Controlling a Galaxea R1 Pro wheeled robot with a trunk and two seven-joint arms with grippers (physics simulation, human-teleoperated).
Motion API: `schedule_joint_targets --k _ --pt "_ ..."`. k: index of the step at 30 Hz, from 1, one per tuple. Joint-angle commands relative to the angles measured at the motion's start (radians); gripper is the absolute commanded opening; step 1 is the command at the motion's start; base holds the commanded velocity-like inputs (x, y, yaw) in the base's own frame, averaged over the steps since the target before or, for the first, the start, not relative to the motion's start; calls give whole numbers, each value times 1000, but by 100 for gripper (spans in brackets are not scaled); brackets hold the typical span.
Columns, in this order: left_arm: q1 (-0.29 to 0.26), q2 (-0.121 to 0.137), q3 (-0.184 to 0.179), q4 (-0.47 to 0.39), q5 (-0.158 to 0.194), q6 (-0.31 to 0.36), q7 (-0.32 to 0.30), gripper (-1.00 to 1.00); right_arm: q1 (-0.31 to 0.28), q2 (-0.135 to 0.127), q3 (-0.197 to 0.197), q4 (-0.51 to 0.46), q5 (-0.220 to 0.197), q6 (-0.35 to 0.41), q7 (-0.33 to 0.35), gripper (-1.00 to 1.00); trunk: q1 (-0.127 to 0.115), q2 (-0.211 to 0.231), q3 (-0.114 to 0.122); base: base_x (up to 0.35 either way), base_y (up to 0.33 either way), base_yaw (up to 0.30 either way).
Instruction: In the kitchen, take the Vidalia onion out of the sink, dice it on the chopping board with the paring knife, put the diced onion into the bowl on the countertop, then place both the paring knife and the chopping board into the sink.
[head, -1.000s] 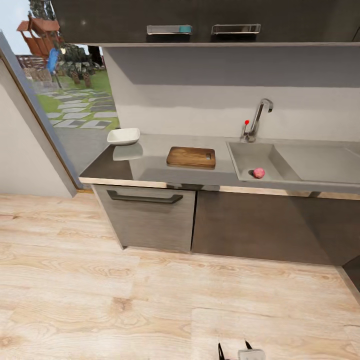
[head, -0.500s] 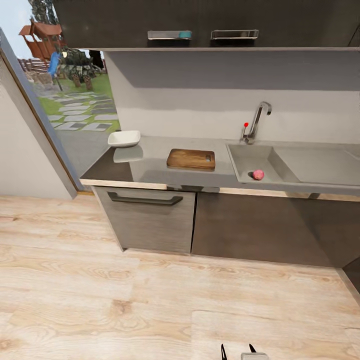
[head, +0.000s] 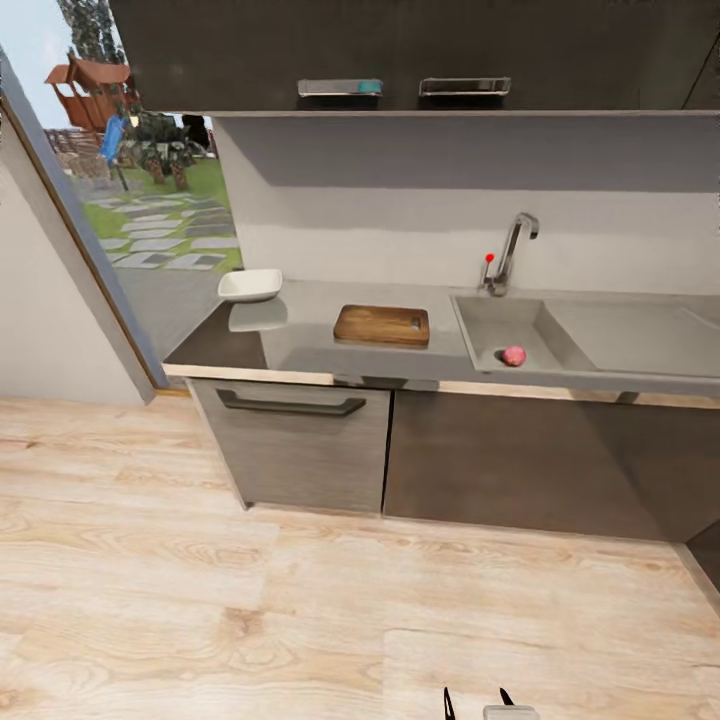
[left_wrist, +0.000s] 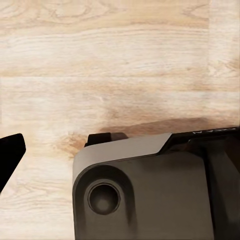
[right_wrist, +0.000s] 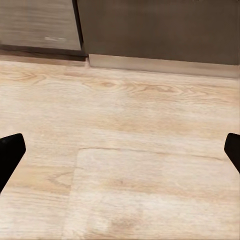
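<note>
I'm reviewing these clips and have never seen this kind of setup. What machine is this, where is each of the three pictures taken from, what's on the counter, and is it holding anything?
This is a simulated wheeled robot with two arms that end in two-finger grippers. The large picture comes from a camera on its head, looking at a kitchen. On the grey countertop stand a white bowl and a wooden chopping board. To their right is the sink with its faucet; a small pinkish onion lies in the basin. I cannot make out a knife.

The other two pictures come from cameras on the wrists, both pointing down at the wooden floor. The right gripper is open and empty. The left wrist view shows part of the robot's dark body; that gripper's state cannot be told.
</note>
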Motion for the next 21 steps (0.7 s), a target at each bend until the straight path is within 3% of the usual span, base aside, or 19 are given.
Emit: schedule_joint_targets --k 1,21 --pt "-1 0 -4 1 0 -3 2 100 -1 0 9 1 -6 -2 -5 100 0 0 1 0 0 0" --pt "-1 0 -4 1 0 -3 2 100 -1 0 9 1 -6 -2 -5 100 0 0 32 0 0 0"
